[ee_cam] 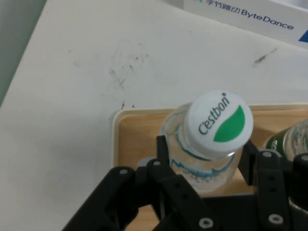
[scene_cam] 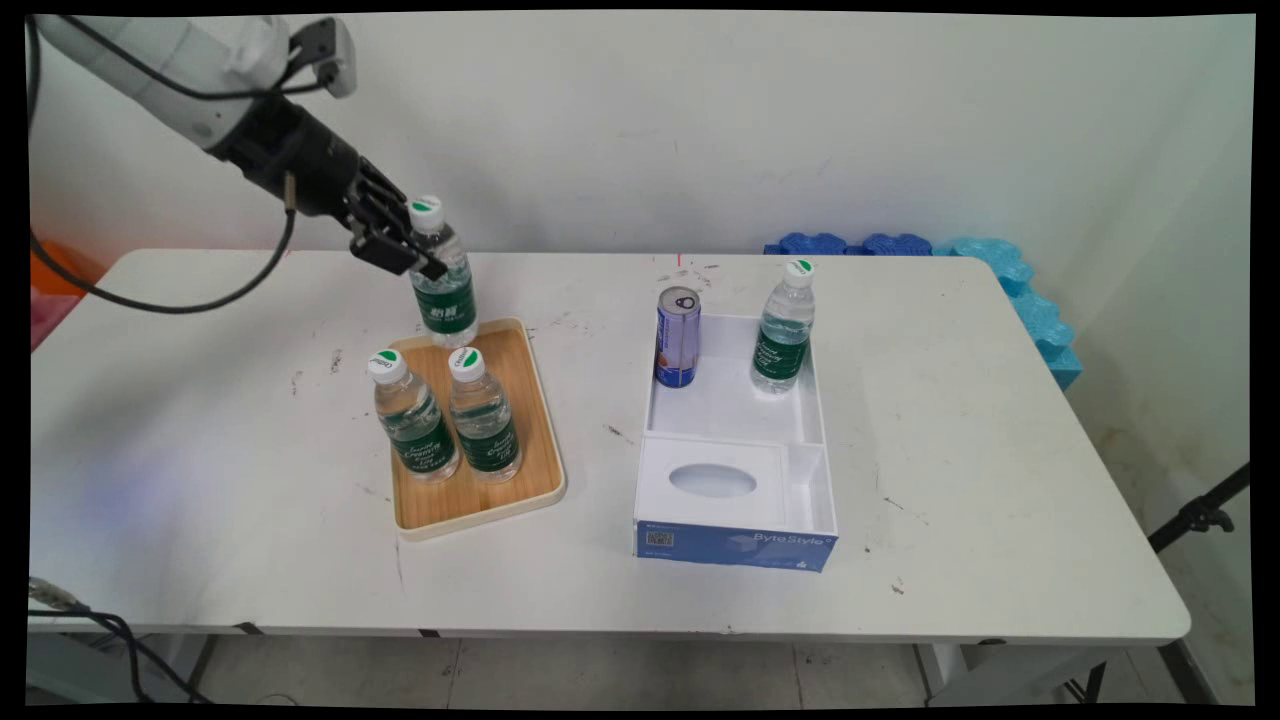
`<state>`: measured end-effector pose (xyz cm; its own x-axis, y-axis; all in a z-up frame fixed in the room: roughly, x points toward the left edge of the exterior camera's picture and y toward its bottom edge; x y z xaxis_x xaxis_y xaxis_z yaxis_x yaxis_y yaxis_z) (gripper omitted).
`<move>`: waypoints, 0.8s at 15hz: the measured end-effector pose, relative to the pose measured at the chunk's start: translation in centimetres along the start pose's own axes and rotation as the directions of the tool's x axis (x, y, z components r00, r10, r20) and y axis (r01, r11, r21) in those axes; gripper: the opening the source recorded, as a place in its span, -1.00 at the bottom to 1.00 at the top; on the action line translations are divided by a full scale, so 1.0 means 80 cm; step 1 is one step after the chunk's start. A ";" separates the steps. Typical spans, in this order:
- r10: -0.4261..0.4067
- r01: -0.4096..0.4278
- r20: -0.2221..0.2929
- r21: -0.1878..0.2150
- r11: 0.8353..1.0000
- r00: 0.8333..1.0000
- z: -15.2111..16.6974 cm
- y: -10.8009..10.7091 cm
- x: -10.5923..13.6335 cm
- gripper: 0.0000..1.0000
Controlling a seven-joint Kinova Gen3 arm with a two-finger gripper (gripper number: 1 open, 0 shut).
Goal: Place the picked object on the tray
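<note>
My gripper (scene_cam: 420,255) is shut on the neck and shoulder of a clear water bottle (scene_cam: 445,295) with a green label and a white-and-green cap (ee_cam: 220,124). One black finger (ee_cam: 162,150) presses each side of it. The bottle is at the far end of a wooden tray (scene_cam: 535,400), and I cannot tell whether its base touches the wood. Two more bottles of the same kind (scene_cam: 410,415) (scene_cam: 485,415) stand upright side by side nearer the tray's front. In the hand view the tray's corner (ee_cam: 139,139) shows below the held bottle.
To the right sits a white open box (scene_cam: 815,400) holding an upright can (scene_cam: 678,338) and another water bottle (scene_cam: 785,330). A tissue box (scene_cam: 712,480) fills its near end. Blue foam blocks (scene_cam: 1000,270) lie at the table's far right corner.
</note>
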<state>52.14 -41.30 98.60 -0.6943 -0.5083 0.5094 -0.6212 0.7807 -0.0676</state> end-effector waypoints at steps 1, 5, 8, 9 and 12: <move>0.001 -0.001 0.000 -0.004 1.000 1.000 0.005 0.000 -0.001 -1.00; 0.002 -0.002 -0.004 -0.015 1.000 1.000 0.025 -0.002 -0.002 -1.00; -0.005 0.005 -0.004 -0.021 1.000 1.000 0.038 -0.004 -0.002 -1.00; -0.008 0.007 -0.003 -0.023 1.000 1.000 0.042 -0.005 -0.003 -1.00; -0.016 0.016 -0.001 -0.028 0.999 1.000 0.058 -0.009 -0.005 -1.00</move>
<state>51.17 -43.35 94.44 -0.6839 -0.5204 0.5113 -0.6216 0.7825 -0.0350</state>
